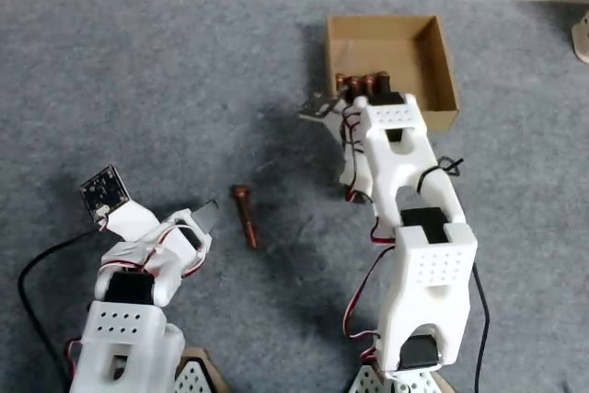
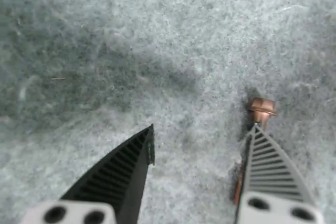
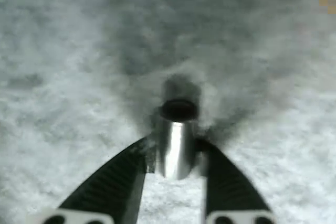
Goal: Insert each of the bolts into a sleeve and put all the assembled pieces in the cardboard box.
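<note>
The surface (image 1: 138,80) is covered with a grey, felt-like mat. One copper-coloured bolt (image 1: 245,216) lies flat on it between the two arms, head toward the far edge. The open cardboard box (image 1: 444,62) sits toward the far side, well apart from the bolt. The left arm (image 1: 124,338) and right arm (image 1: 428,292) stand at the near edge. A black cable (image 1: 32,273) trails beside the left arm.

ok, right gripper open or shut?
Shut on the shiny silver metal sleeve: the right gripper clamps its two sides.
</note>
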You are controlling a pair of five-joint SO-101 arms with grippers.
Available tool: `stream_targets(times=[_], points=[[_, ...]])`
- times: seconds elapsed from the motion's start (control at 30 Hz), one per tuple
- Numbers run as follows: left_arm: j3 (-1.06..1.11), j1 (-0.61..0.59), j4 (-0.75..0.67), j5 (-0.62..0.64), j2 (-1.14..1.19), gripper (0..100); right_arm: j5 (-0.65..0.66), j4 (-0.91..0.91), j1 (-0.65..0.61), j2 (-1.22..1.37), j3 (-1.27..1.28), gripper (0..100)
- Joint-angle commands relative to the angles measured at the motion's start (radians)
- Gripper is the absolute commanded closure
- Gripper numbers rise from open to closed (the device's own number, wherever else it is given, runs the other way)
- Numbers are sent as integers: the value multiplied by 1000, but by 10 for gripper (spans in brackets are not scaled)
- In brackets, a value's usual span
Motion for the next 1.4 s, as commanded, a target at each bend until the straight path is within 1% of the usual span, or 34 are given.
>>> stream_targets(times=[0.0,0.07,0.13,0.2,0.27,0.37,0.47,0.6,0.73,0.87,0.9,0.97,1.17,1.37], points=[[-61,1,-15,12,-2,730,-104,-13,-28,28,-21,992],[-61,38,-14,12,-2,735,-146,-13,-30,25,-21,993],[-67,88,12,12,-2,764,-170,-13,-31,25,-21,993],[-114,128,80,12,-1,810,-189,-16,-35,31,-19,993],[-186,139,155,12,-1,841,-193,-30,-36,41,-5,993],[-285,143,224,12,-1,849,-193,-59,-36,44,54,993],[-306,174,229,12,1,849,-193,-87,-36,25,74,993],[-306,257,229,14,2,848,-193,-88,-36,24,74,993],[-314,315,212,117,27,848,-195,-88,-36,24,74,993],[-332,323,117,150,186,848,-201,-87,-36,24,74,993],[-352,323,107,152,242,848,-226,-91,-36,24,74,993],[-417,325,104,153,360,848,-256,-93,-36,24,74,993],[-634,320,100,152,716,848,-258,-91,-35,24,74,993],[-796,317,86,147,1020,848,-259,-88,-35,24,74,993]])
